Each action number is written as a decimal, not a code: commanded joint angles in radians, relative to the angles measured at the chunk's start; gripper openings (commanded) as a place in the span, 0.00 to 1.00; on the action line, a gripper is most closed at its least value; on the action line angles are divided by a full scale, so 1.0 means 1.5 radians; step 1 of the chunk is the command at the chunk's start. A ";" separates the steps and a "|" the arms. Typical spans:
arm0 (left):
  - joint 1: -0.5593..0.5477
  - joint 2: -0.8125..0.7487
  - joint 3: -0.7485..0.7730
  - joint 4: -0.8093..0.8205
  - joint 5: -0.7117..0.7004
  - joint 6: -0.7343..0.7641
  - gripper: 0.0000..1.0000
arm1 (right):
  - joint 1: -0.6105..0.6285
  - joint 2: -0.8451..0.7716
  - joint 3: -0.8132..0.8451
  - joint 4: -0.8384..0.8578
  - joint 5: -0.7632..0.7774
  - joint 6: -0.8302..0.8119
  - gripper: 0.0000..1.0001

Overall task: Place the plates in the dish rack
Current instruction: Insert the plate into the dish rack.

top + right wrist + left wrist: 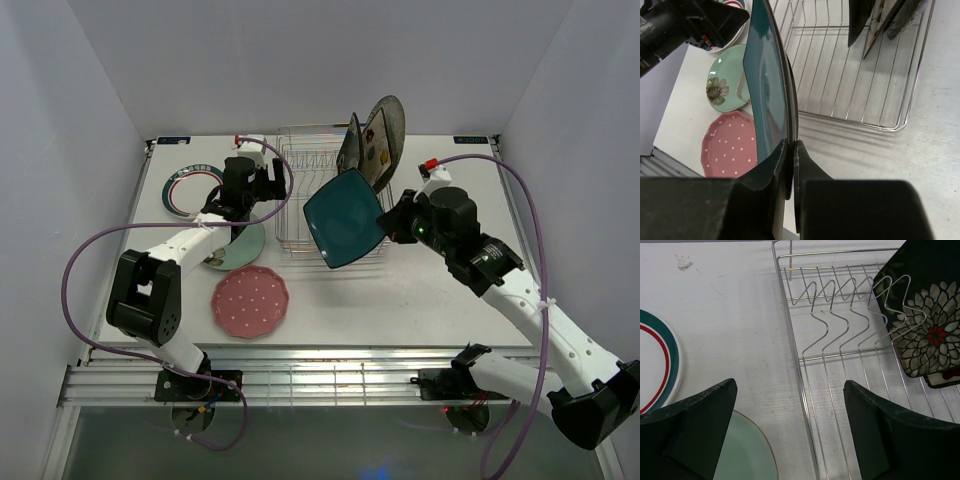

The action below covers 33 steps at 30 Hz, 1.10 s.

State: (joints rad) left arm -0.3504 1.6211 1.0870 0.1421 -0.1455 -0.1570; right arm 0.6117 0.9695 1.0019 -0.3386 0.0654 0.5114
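Top view: right gripper (392, 222) sits centre-right, clamped on the teal square plate (345, 218), which hangs tilted over the lower right part of the dish rack (300, 200). Only the right wrist view shows the pinch: plate edge-on, rim squeezed between both fingers (807, 167).

Left gripper (790, 390): claw wide, holding nothing. Its own view puts it above the rack's left rail and the table (730, 315) (the top view does not make the gap plain).

Count: seven plates, one rack.
- Three upright in the rack, upper right: black floral plate (927, 330), cream floral plate (372, 140), speckled grey plate (390, 118).
- Three flat on the table, left: white teal-rimmed plate (185, 190), mint plate (240, 248), pink dotted plate (250, 300).
- One held.
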 commanded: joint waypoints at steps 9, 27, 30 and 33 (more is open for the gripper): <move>0.002 -0.039 0.010 0.003 0.001 0.002 0.98 | 0.002 0.106 0.181 0.104 0.134 -0.023 0.08; 0.002 -0.035 0.012 0.003 -0.006 0.005 0.98 | 0.074 0.324 0.430 0.026 0.347 -0.090 0.08; 0.003 -0.038 0.011 0.003 -0.006 0.004 0.98 | 0.093 0.366 0.492 -0.001 0.402 -0.108 0.08; 0.002 -0.038 0.011 0.003 -0.006 0.005 0.98 | 0.113 0.416 0.559 -0.031 0.454 -0.123 0.08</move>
State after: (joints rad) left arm -0.3504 1.6211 1.0870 0.1421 -0.1474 -0.1539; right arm 0.7551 1.5764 1.6932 -0.4992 0.5961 0.3489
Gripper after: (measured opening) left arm 0.979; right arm 0.095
